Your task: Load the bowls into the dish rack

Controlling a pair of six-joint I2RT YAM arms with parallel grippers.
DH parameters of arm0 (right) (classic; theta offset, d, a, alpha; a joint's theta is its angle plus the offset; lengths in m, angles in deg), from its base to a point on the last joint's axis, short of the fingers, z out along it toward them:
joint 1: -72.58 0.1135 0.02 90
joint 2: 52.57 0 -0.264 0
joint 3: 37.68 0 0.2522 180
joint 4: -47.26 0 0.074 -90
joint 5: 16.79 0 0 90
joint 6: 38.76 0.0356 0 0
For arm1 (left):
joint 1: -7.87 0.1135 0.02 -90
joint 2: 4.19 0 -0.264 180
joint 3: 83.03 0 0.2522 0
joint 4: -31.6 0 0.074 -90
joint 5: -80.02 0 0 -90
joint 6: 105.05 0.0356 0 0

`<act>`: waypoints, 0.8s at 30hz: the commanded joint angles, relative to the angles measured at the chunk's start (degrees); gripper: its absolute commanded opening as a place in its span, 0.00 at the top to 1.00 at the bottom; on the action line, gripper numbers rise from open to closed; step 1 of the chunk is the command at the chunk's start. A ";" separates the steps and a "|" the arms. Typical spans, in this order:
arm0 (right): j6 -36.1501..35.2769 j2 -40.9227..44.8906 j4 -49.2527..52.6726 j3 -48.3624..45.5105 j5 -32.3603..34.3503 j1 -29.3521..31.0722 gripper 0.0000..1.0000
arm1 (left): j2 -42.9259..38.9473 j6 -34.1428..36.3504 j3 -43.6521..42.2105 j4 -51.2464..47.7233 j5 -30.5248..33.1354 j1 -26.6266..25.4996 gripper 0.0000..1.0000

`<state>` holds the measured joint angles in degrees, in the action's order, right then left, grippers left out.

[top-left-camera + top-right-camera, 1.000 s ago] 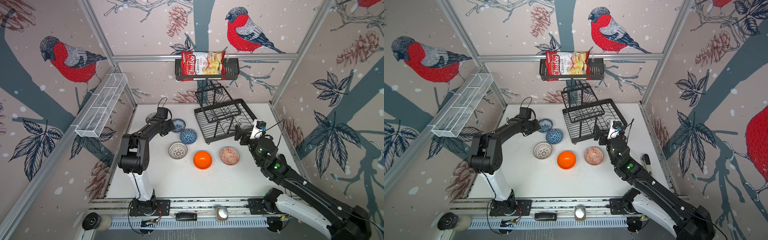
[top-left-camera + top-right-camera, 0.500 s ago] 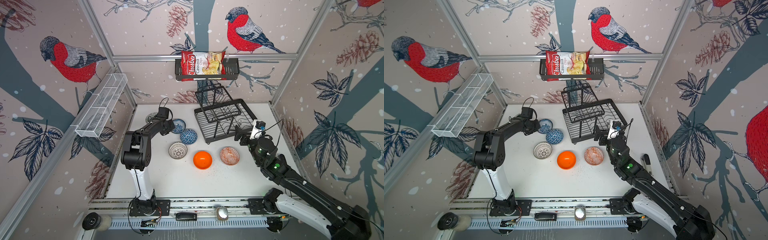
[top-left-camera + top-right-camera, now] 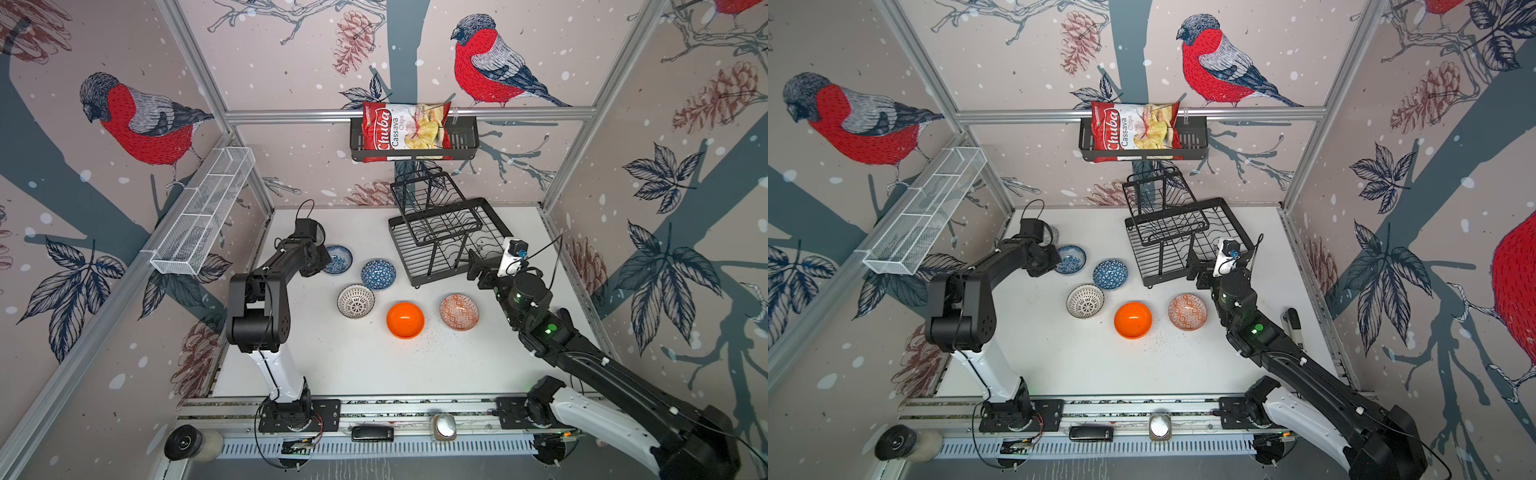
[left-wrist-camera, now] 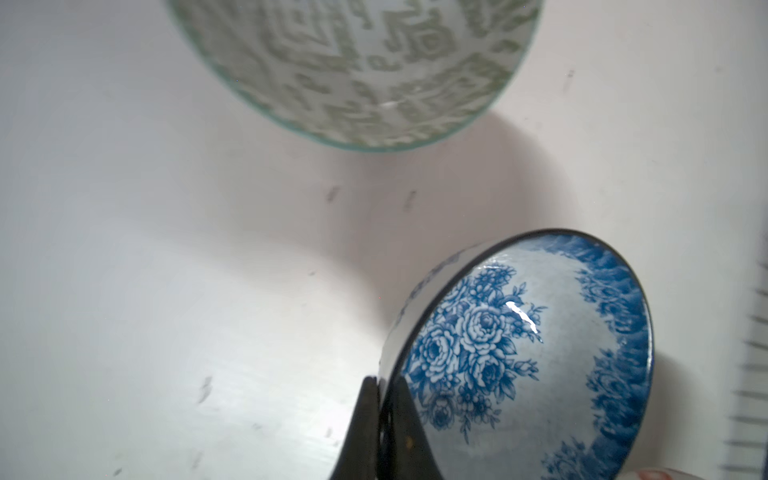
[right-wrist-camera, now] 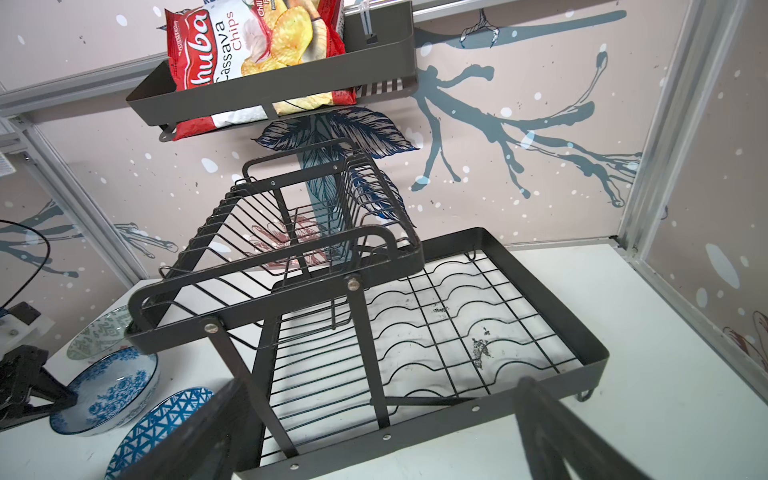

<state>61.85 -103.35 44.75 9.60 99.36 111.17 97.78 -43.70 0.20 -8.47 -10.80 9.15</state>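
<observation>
White tabletop [image 3: 353, 365] shows six bowls [image 3: 405, 320] beside one dish rack [image 3: 446, 232].

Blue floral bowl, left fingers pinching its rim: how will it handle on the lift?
Likely rigid and breakable: the blue floral bowl looks like glazed ceramic. Probably slippery: the glaze shows a sharp highlight, and the left gripper pinches only a thin strip of rim. Held at one edge, it may pivot once lifted.

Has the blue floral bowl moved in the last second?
Yes. The blue floral bowl, pinched by the left gripper, shifted slightly left in both top views, away from the dish rack.
</observation>
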 commanded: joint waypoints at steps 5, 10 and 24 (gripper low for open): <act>1.22 -1.51 -1.79 1.98 -2.65 0.44 0.00 | -5.94 -2.62 -6.62 -0.10 3.96 6.46 1.00; 1.60 -0.66 -1.71 1.51 -3.26 0.95 0.01 | -4.50 -2.92 -8.31 0.46 1.73 13.01 1.00; 0.61 1.53 -2.12 0.14 -1.86 1.43 0.01 | -2.20 -1.42 -5.61 -0.51 0.57 18.67 0.58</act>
<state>63.09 -101.65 44.60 9.71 96.87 112.54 96.21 -46.10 -5.44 -7.26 -11.46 27.68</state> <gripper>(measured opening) 0.995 0.326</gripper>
